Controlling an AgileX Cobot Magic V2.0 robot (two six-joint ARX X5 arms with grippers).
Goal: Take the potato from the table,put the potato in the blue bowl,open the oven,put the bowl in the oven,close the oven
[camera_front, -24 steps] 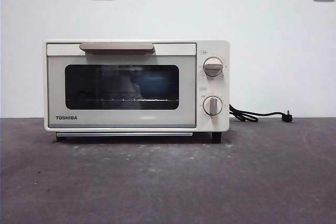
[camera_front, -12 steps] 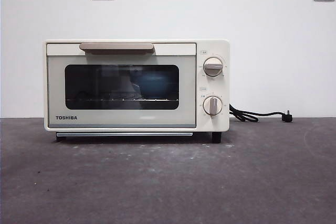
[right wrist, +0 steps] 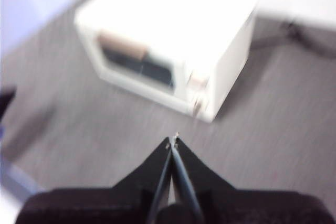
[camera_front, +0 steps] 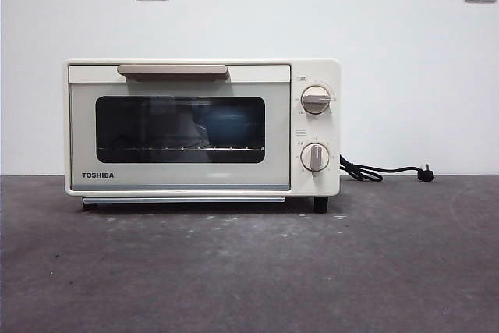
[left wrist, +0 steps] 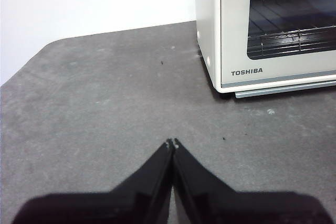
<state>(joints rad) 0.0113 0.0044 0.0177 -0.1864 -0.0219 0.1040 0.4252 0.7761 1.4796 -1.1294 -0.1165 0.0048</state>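
Oven (camera_front: 201, 126) sits door-shut on the table (camera_front: 249, 271) with the blue bowl (camera_front: 226, 125) dim behind the glass, potato not discernible; left gripper (left wrist: 171, 142) and right gripper (right wrist: 173, 140) both pinched closed, empty, clear of it; rigid bar handle (camera_front: 173, 71) looks the obvious grab point.

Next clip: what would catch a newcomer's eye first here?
The cream oven stands shut in the middle of the grey table, and the blue bowl shows dimly behind its dark window, on the rack. Both grippers are off the oven with jaws shut and empty: the left gripper low over bare table beside it, the right gripper high above, its view blurred.
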